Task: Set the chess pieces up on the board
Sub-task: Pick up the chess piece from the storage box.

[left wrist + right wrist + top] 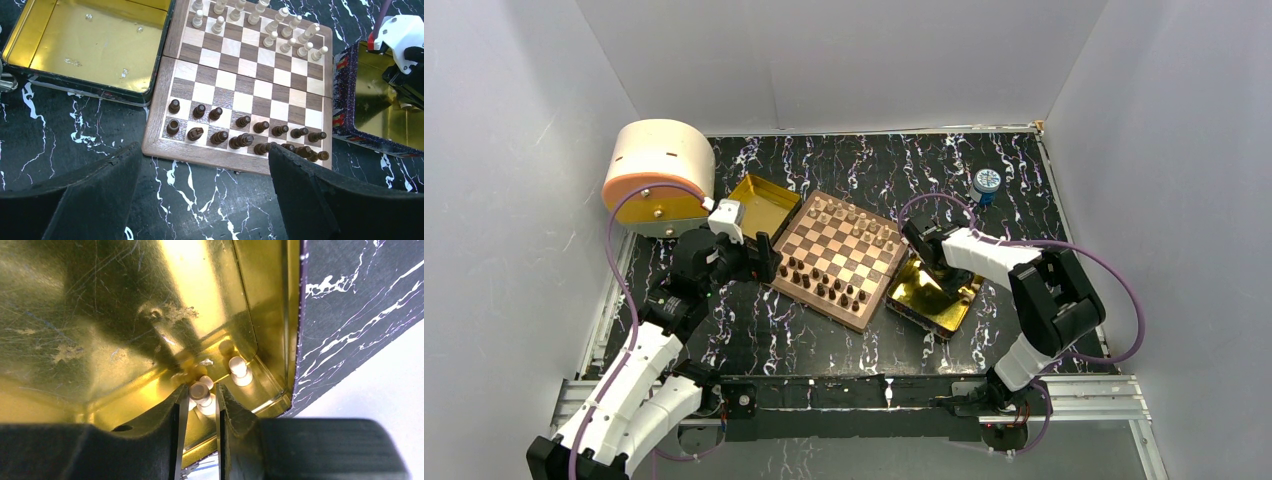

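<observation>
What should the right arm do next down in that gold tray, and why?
Probably close the right tool the last bit onto the light piece between its tips. Its jaws stand narrowly either side of that piece in the corner of the gold tray, whether touching I cannot tell, and a second light piece lies close beside, so a firm pinch should come before lifting.

Overhead from near side, whole scene; left wrist close over same checked wooden chessboard point(235, 80); right wrist inside gold metal tray point(100, 315)
</observation>
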You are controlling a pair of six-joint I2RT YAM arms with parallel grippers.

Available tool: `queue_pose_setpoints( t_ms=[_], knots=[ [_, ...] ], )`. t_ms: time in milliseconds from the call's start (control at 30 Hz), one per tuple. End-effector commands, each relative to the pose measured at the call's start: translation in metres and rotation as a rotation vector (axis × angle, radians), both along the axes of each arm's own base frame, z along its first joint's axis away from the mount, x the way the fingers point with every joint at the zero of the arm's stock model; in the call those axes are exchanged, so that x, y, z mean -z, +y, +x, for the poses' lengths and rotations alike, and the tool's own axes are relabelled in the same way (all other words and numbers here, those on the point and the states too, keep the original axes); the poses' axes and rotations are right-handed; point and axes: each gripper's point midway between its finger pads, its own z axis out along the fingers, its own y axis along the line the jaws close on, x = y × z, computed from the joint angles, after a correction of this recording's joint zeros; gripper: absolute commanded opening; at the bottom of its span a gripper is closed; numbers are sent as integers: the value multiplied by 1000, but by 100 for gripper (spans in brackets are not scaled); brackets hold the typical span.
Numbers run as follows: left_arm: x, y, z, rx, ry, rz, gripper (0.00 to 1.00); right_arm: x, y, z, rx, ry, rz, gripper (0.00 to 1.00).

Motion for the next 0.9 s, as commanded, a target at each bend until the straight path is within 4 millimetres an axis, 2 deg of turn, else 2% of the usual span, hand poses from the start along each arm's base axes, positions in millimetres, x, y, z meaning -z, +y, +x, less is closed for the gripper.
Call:
queue_pose_setpoints(
  t_ms=[0, 267, 567, 867],
  knots=[
    [-7, 2, 0, -2, -29, 8, 95, -2, 0, 8, -18, -23, -12, 33],
    [-9, 2, -1, -2, -36, 9, 95, -2, 0, 9, -24, -20, -24, 30],
    [-8, 2, -1, -5, -34, 14, 94, -21, 0, 11, -11, -49, -9, 20],
    [-8, 3, 0, -11, -32, 18, 95, -37, 18, 25, -22, -127, 95, 19]
  ],
)
